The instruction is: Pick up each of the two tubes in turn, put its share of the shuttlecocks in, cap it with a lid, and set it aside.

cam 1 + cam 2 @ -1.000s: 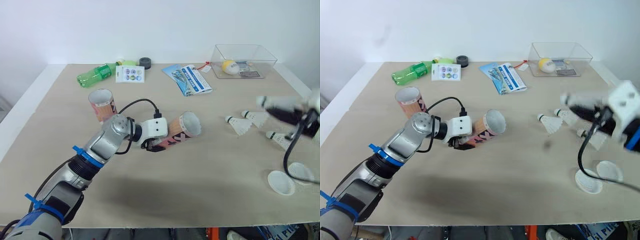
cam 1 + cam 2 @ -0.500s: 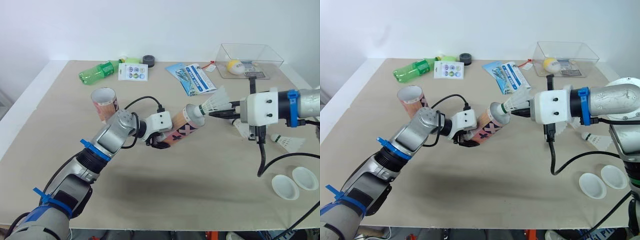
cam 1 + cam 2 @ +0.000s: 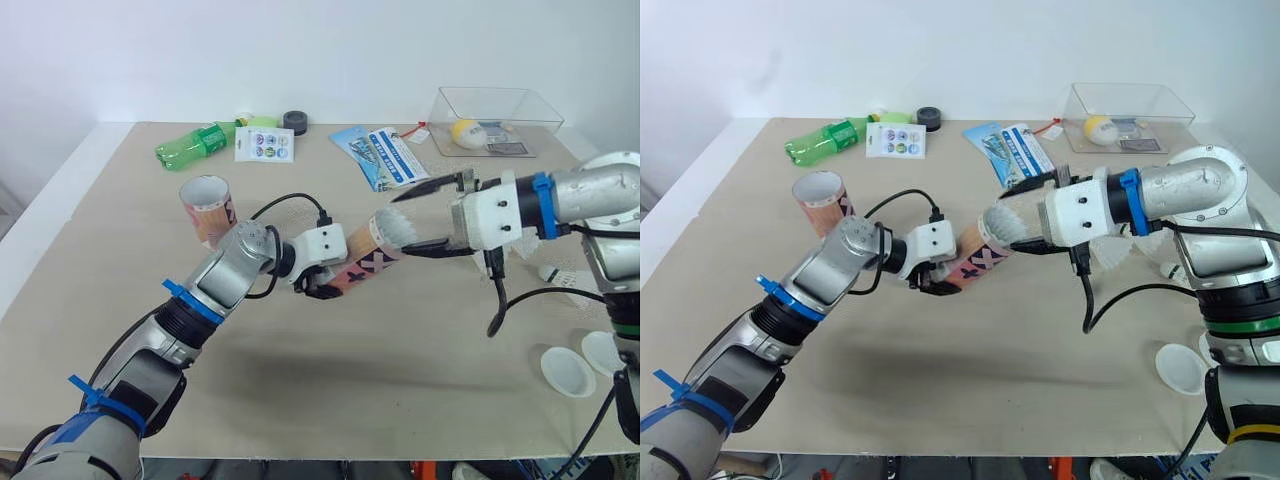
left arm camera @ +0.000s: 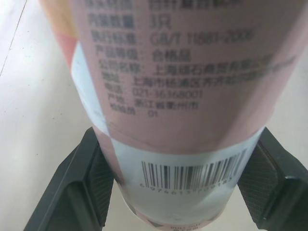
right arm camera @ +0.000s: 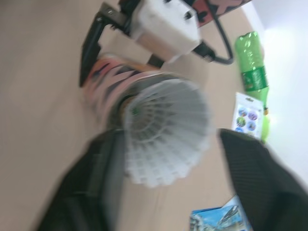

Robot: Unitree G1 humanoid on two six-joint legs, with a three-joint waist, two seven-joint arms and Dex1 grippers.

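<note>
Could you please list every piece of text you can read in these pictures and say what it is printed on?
"GB/T 11881-2006": on the label of the tube held in the left pincer.
"021-36168001": on the same label.
"内装数量 3只", "执行标准", "产品等级 合格品", "公司名称", "地址", "电话", "产地 浙江省衢州市", "检验员 01": on the same label.
The other Chinese words on that label, the digits under its barcode, the brochure and the sticker card: too small or blurred to read.

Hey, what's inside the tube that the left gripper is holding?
A shuttlecock sits in the mouth of the tube, its white feather skirt sticking out. The skirt and the tube's wall hide its cork and whatever lies deeper.
</note>
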